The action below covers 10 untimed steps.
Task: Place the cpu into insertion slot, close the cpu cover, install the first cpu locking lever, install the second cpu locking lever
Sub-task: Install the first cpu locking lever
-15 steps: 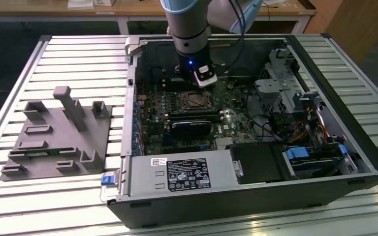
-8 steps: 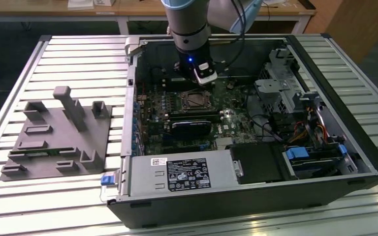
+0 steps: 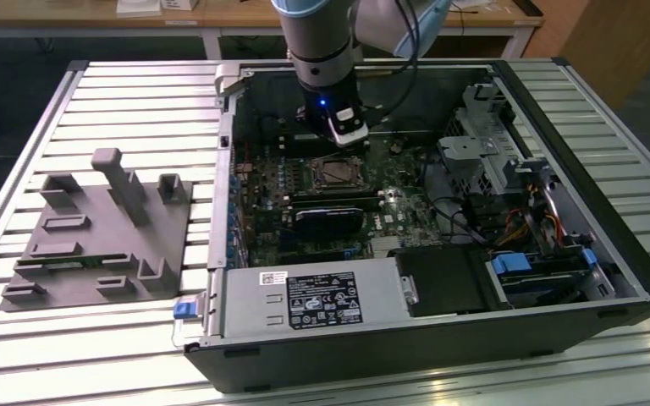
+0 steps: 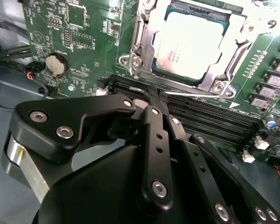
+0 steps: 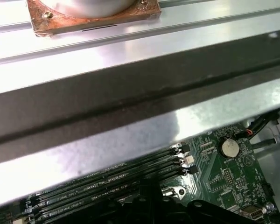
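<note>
**Cpu seated under its cover, pincer at the lever end**

You've got print in three places: faint lines on the cpu [image 4: 191, 44] top, white lettering on the green board, and a black-and-white label [image 3: 325, 298] on the power supply box at the case end nearest the exterior camera. None is read off here.

The cpu sits flat in the insertion slot [image 3: 314, 172]. Its silvery top shows through the window of the cpu cover [image 4: 226, 63], which lies down around it.

Your arm [image 3: 322, 51] drops near-vertical from the top of the exterior view into the open computer case [image 3: 415, 355], with the wrist just beyond the slot. In the second wrist view the pincer [image 4: 155, 95] has its tips drawn together over the memory slots [image 4: 210, 119]. They sit right at the end of a thin silvery lever [image 4: 196, 95] that runs beside the cover's edge; contact can't be told. The coin cell [image 4: 56, 65] sits well apart from the socket.

The case lies on a slatted metal counter [image 3: 133, 93], and a grey fixture plate [image 3: 99, 237] lies on the exterior view's left. Wooden desks [image 3: 77, 13] stand beyond.
</note>
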{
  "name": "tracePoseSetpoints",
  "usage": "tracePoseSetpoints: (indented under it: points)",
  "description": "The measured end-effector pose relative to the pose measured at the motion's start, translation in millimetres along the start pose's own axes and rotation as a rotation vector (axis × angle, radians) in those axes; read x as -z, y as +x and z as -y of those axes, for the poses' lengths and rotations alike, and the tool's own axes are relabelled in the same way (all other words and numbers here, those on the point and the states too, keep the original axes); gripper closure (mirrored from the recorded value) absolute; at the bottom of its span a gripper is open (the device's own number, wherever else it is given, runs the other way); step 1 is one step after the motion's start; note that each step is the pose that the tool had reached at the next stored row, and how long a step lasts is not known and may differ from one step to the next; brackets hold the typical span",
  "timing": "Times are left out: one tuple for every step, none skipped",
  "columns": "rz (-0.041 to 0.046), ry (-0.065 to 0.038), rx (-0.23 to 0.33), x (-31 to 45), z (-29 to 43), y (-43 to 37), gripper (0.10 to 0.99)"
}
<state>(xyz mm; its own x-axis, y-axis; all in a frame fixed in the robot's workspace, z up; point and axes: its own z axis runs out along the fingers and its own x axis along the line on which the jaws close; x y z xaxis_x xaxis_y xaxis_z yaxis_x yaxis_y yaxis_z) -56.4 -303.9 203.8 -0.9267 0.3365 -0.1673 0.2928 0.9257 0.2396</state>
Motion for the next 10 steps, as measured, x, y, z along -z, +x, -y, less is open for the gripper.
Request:
tracePoseSetpoints:
  points:
    - [0.0007,0.001,-0.003,-0.3,-0.4,0.3,0.98]
    - [0.0013,0.001,-0.005,-0.7,-0.9,0.6,0.98]
    - [0.002,0.001,-0.008,-1.0,-1.3,0.9,0.98]
    - [0.0025,0.002,-0.01,-1.3,-1.6,1.1,0.98]
    - [0.0033,0.002,-0.013,-1.6,-1.7,1.3,0.98]
    - [0.0039,0.002,-0.016,-1.7,-1.8,1.4,0.98]
    - [0.0045,0.003,-0.018,-1.9,-1.7,1.4,0.98]
    - [0.0051,0.003,-0.02,-2.3,-1.6,1.5,0.98]
    - [0.0054,0.004,-0.022,-2.8,-1.5,1.6,0.98]
    - [0.0056,0.004,-0.022,-3.2,-1.2,1.6,0.98]
